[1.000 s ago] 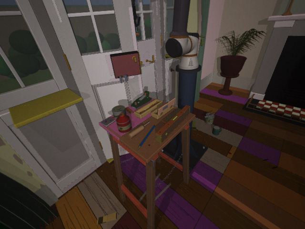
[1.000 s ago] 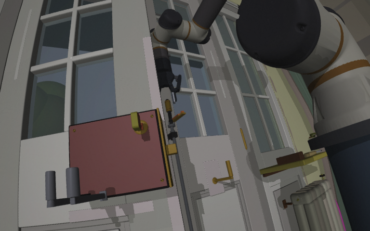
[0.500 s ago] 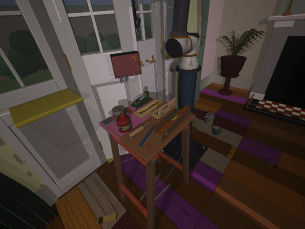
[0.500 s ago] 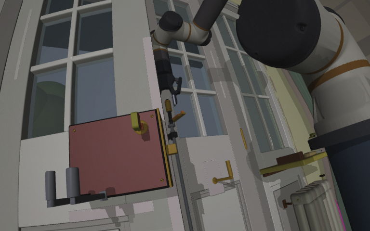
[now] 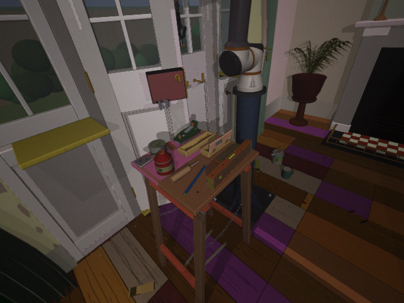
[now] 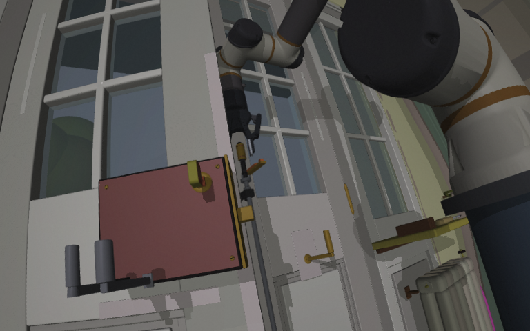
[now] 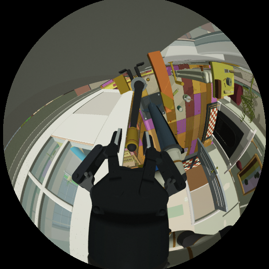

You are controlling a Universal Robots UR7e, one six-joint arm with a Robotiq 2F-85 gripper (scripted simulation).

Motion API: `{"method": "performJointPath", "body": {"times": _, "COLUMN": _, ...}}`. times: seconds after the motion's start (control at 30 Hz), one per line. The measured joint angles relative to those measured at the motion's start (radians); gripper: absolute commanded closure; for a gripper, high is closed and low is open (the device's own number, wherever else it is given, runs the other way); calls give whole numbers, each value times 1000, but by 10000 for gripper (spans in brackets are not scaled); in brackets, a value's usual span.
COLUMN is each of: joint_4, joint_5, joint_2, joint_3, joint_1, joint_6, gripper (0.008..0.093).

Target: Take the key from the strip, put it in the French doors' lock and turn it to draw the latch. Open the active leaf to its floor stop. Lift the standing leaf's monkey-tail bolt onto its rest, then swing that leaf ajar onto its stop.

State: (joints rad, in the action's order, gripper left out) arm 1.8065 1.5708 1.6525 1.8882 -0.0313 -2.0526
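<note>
The brass knob of the monkey-tail bolt [image 6: 240,150] [image 7: 132,140] tops a dark vertical rod on the standing leaf's edge, and my gripper [image 6: 245,146] [image 7: 131,139] hangs just above it, open and holding nothing. An orange rest tab [image 6: 256,166] juts out beside the rod. The red-brown lock case [image 6: 166,218] [image 5: 166,84] sits on the active leaf to the left, with the brass key [image 6: 195,177] in its keyhole. A brass latch block [image 6: 245,214] sticks out at the case's edge.
The door stile and glazing bars stand close behind the gripper. A brass lever handle [image 6: 322,250] is on the standing leaf below. The workbench [image 5: 199,163] with tools stands in front of the doors, beside the arm's pedestal [image 5: 246,130]. A radiator [image 6: 449,289] is at the lower right.
</note>
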Motion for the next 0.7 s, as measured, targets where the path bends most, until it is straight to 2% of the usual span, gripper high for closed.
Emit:
{"method": "performJointPath", "body": {"times": 0.23, "joint_4": 0, "joint_5": 0, "joint_2": 0, "joint_3": 0, "joint_1": 0, "joint_6": 0, "gripper": 534}}
{"method": "performJointPath", "body": {"times": 0.7, "joint_4": 0, "joint_5": 0, "joint_2": 0, "joint_3": 0, "joint_1": 0, "joint_6": 0, "gripper": 809}}
